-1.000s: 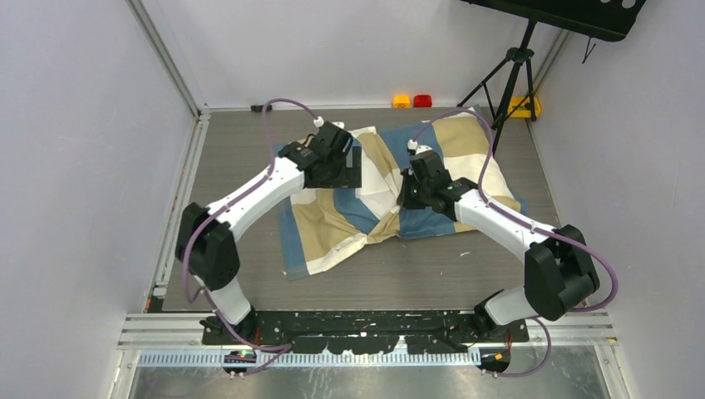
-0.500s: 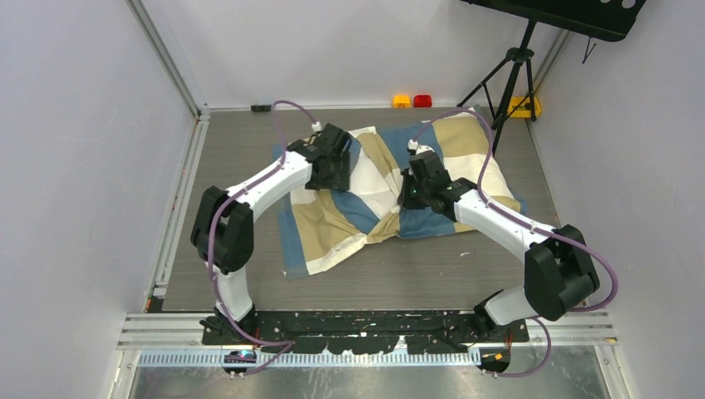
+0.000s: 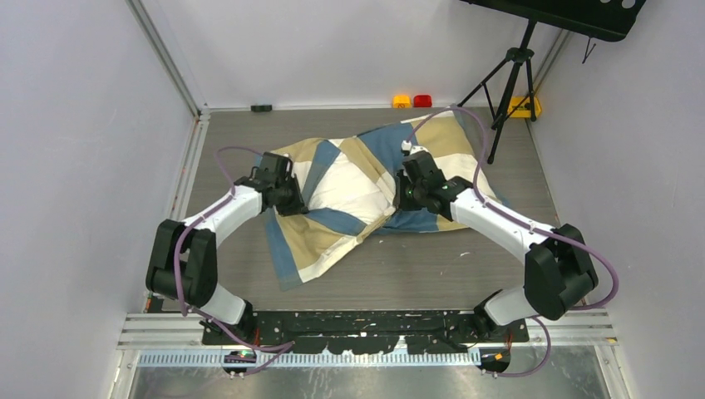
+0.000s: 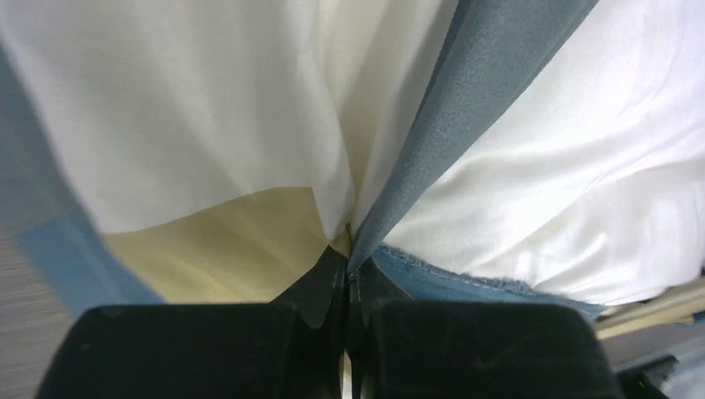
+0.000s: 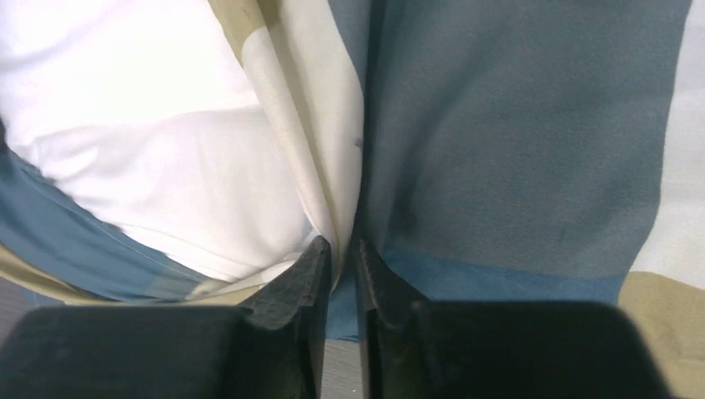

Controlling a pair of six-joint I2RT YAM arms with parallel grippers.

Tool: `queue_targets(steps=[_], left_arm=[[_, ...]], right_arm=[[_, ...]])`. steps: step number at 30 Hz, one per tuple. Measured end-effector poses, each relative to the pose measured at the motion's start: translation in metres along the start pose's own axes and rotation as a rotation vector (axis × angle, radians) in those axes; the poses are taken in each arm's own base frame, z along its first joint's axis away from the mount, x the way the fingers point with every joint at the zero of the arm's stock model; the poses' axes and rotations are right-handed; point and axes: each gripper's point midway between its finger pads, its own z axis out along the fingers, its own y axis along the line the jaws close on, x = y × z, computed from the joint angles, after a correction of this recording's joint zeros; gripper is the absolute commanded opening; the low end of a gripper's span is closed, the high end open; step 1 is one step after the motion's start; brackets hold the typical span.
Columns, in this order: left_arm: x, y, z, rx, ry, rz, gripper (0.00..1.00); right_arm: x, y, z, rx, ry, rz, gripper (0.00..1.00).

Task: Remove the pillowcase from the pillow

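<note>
seems partly done: slack, flat near end of pillowcase [image 3: 320,241] on desk [image 3: 465,266]; not off yet, w/ pillow showing white in the middle, between the tools. pinching a fabric fold at l. edge w/ left tool [image 4: 347,266], clamped tight, arm low, elbow out. nipping a mid fold w/ right tool [image 5: 341,249], narrow, arm reaching in from r.

The left arm [image 3: 224,212] reaches forward with its elbow out to the left and its wrist turned inward. The left gripper [image 4: 347,258] has its fingers pressed together on a fold of the pillowcase [image 4: 465,108]. The right arm [image 3: 499,220] stretches forward and to the left. The right gripper [image 5: 341,245] has its fingers a slit apart with cloth between them, perhaps only loosely pinched.
</note>
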Motion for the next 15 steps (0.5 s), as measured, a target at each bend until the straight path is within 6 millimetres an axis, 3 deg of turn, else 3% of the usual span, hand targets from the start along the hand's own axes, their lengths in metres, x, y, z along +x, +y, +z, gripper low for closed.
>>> queue_targets(steps=[4, 11, 15], left_arm=[[0.021, -0.013, 0.009, 0.132, 0.054, -0.019, 0.0], [0.027, -0.023, 0.009, 0.235, 0.051, -0.011, 0.0], [0.033, -0.026, -0.002, 0.272, 0.035, -0.001, 0.0]], right_arm=[[-0.008, 0.023, -0.01, -0.011, 0.006, -0.091, 0.51], [-0.03, 0.114, -0.032, -0.151, -0.052, -0.252, 0.85], [-0.028, 0.153, -0.023, -0.182, -0.047, -0.308, 0.88]])
